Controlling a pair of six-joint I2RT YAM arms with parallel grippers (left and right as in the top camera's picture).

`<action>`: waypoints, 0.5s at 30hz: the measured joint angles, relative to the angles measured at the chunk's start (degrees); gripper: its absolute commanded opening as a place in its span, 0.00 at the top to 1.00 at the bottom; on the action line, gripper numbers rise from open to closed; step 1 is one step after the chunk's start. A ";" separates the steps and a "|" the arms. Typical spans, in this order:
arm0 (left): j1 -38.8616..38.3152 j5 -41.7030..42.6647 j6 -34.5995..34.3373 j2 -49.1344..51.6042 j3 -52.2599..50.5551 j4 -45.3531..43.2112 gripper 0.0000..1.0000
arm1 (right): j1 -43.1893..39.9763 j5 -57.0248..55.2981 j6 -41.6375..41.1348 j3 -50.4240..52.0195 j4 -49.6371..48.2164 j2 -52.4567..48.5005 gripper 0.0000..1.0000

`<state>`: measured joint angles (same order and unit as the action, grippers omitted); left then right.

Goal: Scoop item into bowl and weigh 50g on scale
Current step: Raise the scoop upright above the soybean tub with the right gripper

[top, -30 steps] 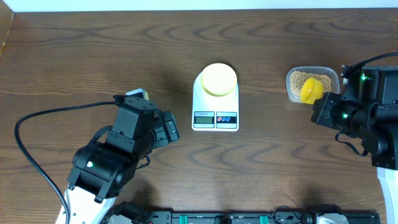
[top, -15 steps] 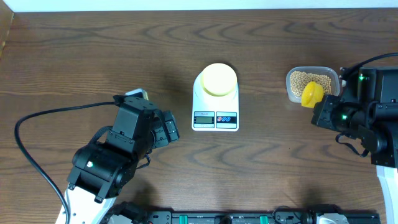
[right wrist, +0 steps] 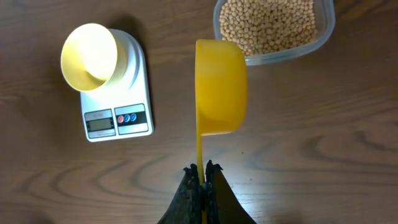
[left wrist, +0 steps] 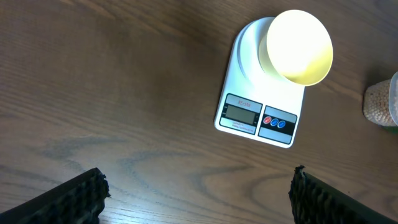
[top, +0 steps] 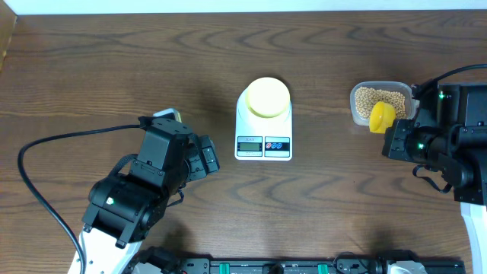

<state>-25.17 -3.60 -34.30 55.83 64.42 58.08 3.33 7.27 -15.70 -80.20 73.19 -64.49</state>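
Left gripper [left wrist: 199, 198]: released, jaws spread wide with nothing between them. It hangs above bare table [top: 114, 61] on the robot's left, on the near side of the scale and pointing toward it. A black cable [top: 46, 144] loops out from the arm across the wood.

Right gripper [right wrist: 202, 168]: clenched on the thin handle of the yellow scoop [right wrist: 221, 87], and held above the wood on the robot's right, well apart from the scale.

Scale [left wrist: 256, 118]: white, flat on the middle of the table, with the display and three coloured buttons on its near edge (the digits are too small to read).

Scoop cup: raised off the table at the near edge of the tub. It is turned so the right wrist camera sees its outer wall, and I cannot tell what is inside it.

Bowl [top: 268, 97]: pale yellow, upright on the far, rounded part of the scale, narrower than the platform. It is well apart from both grippers.

Tub [right wrist: 323, 31]: clear plastic, on the table to the right of the scale and just beyond the scoop.

Beans [right wrist: 267, 25]: small, round and tan, lying in a bed inside the tub.
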 measured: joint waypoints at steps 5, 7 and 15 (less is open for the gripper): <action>0.00 0.02 0.00 0.00 0.00 0.00 0.04 | 0.00 -0.63 0.44 0.00 -1.25 -0.02 0.99; 0.00 0.02 0.00 0.00 0.00 0.00 0.05 | 0.00 -0.68 0.44 0.00 -1.81 -0.02 0.99; 0.00 0.00 0.00 0.00 0.00 0.00 0.05 | 0.00 -0.68 0.42 0.00 -3.72 -0.02 0.99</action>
<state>-25.17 -3.60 -34.30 55.83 64.42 58.08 3.33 6.59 -15.29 -80.20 69.47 -64.51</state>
